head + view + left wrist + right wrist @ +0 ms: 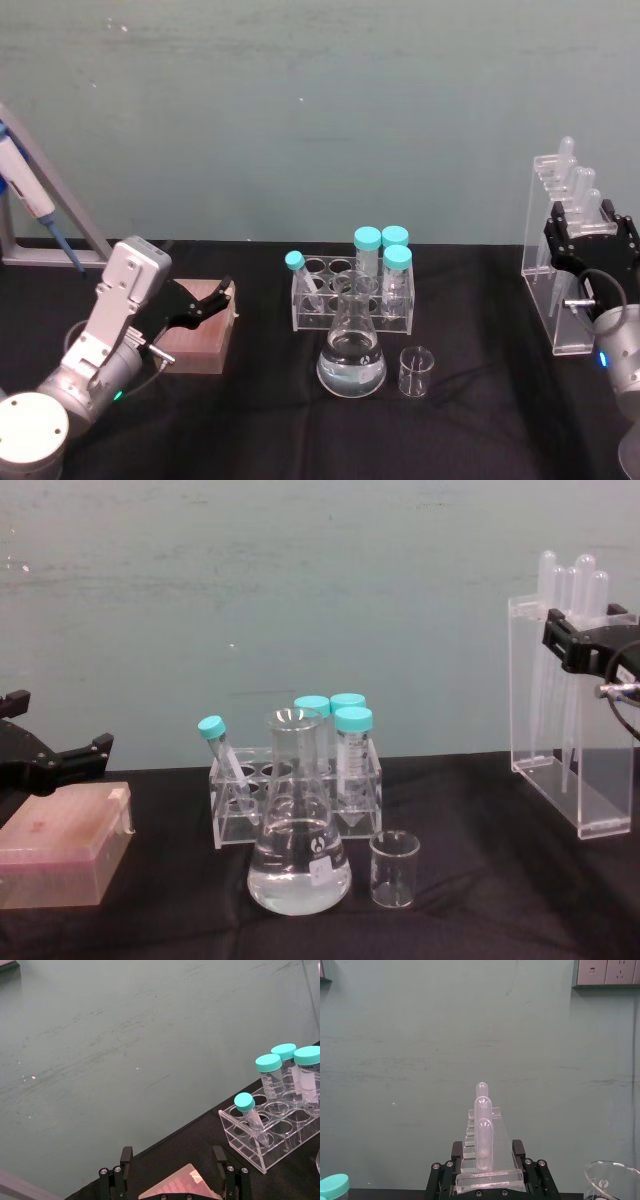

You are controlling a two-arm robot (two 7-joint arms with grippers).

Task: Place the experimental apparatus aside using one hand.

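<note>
Since it is the biggest piece, the acrylic stand [548, 290] comes first: it stands tall and narrow at the table's [480, 440] right side, well apart from the other glassware. It looks stiff, light and top-heavy, with smooth, slippery walls, and the loose plastic pipettes [483, 1145] hanging in it would likely sway if it tips. The right gripper [592, 232] has its jaws on either side of the upper part, apparently pressed against both walls. That high hold looks workable if the stand is kept upright.

Next in size, the conical flask [299, 850] stands mid-table, just in front of a clear tube rack [320, 300]. It holds clear liquid in its wide base, so it is probably the heaviest piece, and it is fragile. Its narrow neck seems the safest place to grip.

Just beside it on the right, the small beaker [393, 870] appears empty, light and thin-walled. A gentle pinch across its wall should do.

On the left, the left gripper [210, 303] hangs parked over a pink box [60, 845], jaws spread wide.

As for writing, the capped tubes [270, 1080] carry printed labels and the flask has a small mark, all too small to read.
</note>
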